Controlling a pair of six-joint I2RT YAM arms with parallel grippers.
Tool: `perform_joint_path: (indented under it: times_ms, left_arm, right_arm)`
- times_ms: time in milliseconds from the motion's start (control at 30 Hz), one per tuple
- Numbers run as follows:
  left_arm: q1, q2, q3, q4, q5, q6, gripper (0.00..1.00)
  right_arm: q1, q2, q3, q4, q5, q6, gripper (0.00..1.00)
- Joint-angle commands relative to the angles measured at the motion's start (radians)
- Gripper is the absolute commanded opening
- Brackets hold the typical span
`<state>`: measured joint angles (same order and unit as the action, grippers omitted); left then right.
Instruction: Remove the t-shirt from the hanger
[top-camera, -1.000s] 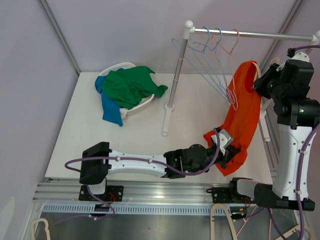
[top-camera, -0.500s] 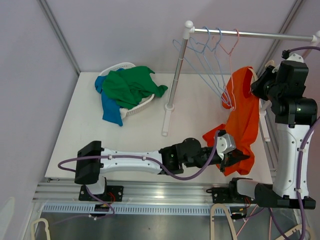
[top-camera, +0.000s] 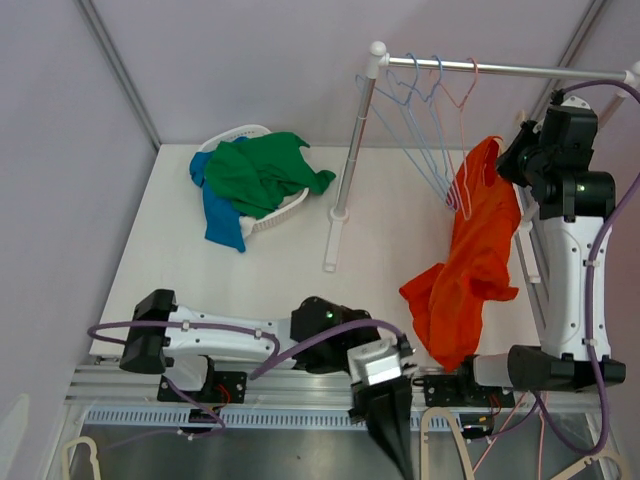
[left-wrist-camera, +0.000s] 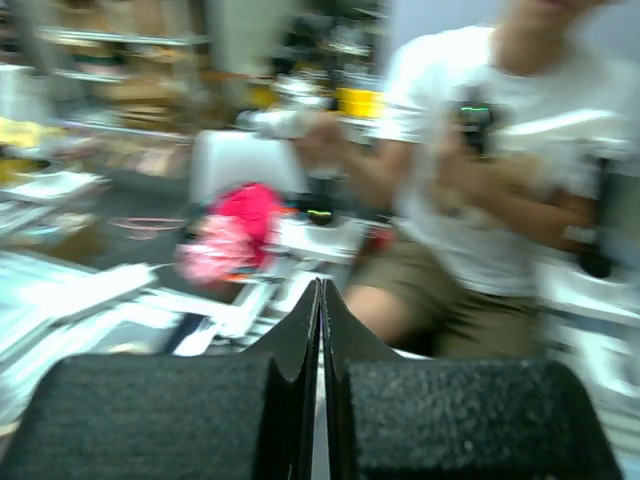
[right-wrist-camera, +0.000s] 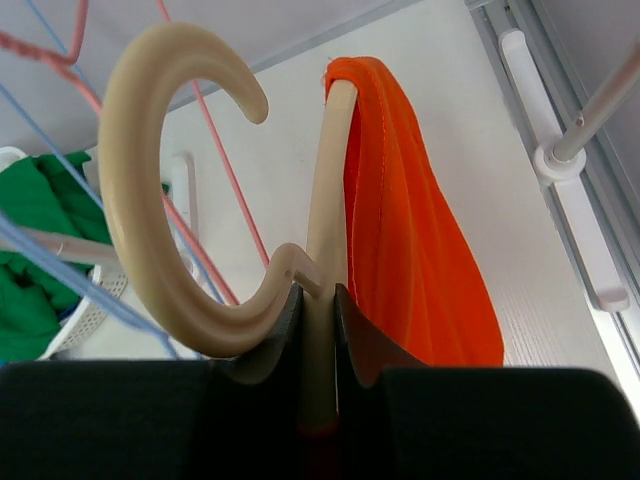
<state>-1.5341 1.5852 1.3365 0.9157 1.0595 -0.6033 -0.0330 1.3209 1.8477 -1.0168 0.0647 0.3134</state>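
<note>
I count one orange t-shirt (top-camera: 470, 270) and one cream hanger (right-wrist-camera: 190, 200). The rack (top-camera: 350, 140) carries three wire hangers (top-camera: 430, 120) as best I can separate them: two blue, one pink. Toward the surface's far left corner sits one basket (top-camera: 285, 212) with two garments, one green (top-camera: 260, 170) and one blue (top-camera: 222, 215).

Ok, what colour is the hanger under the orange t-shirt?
Cream. The hanger shows best in the right wrist view.
</note>
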Motion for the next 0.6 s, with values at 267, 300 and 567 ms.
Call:
perform_joint_path:
  times_ms: [267, 300, 567]
  left_arm:
    - [0.107, 0.125, -0.086, 0.645, 0.11, -0.587, 0.01]
    - [0.136, 0.145, -0.095, 0.606, 0.096, -0.578, 0.01]
    - [0.299, 0.039, -0.088, -0.478, -0.46, 0.185, 0.15]
  right_arm:
    - [-0.002, 0.044, 0.13, 0.07, 0.027, -0.014, 0.0]
    - [-0.002, 0.037, 0.122, 0.073, 0.026, -0.016, 0.0]
    - [-0.002, -0.031, 0.067, 0.112, -0.009, -0.036, 0.0]
